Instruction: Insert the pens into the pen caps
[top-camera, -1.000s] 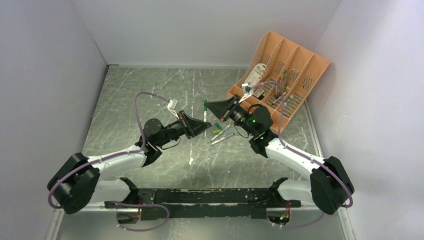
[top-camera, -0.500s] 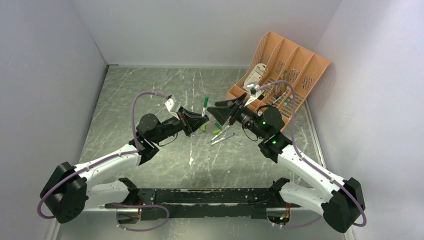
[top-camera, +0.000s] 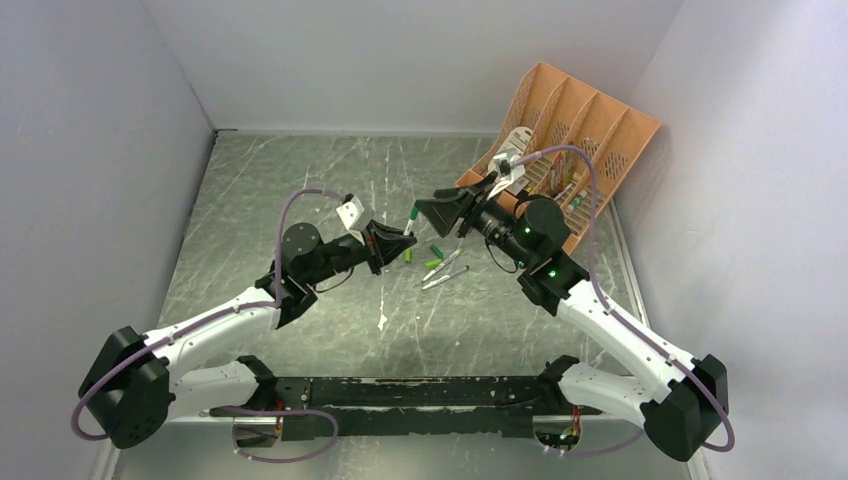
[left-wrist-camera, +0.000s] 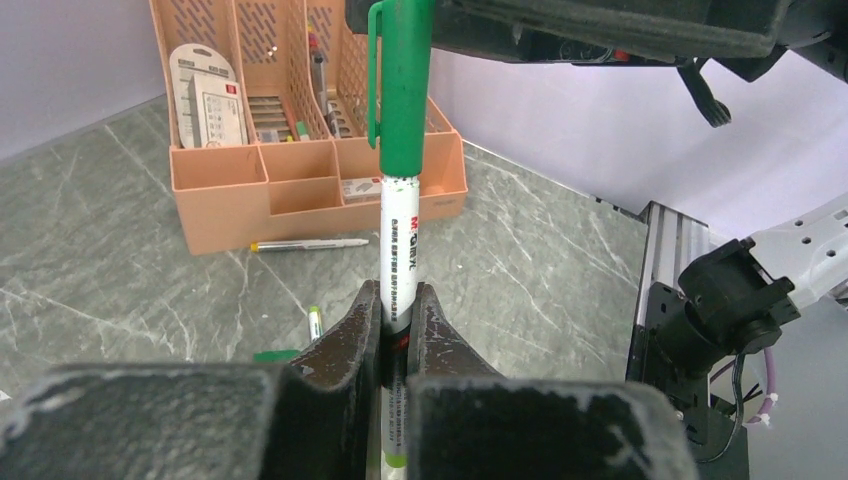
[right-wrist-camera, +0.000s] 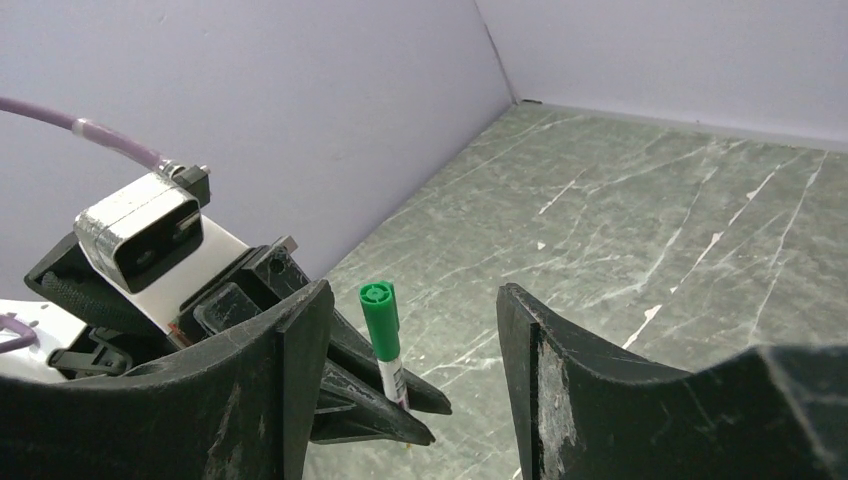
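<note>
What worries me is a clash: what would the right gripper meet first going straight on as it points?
Probably the green pen cap on the pen held by the left gripper; it lies ahead of the open right gripper. Depth unclear.

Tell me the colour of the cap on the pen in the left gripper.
Bright green cap on the white pen; clearest in the left wrist view.
</note>
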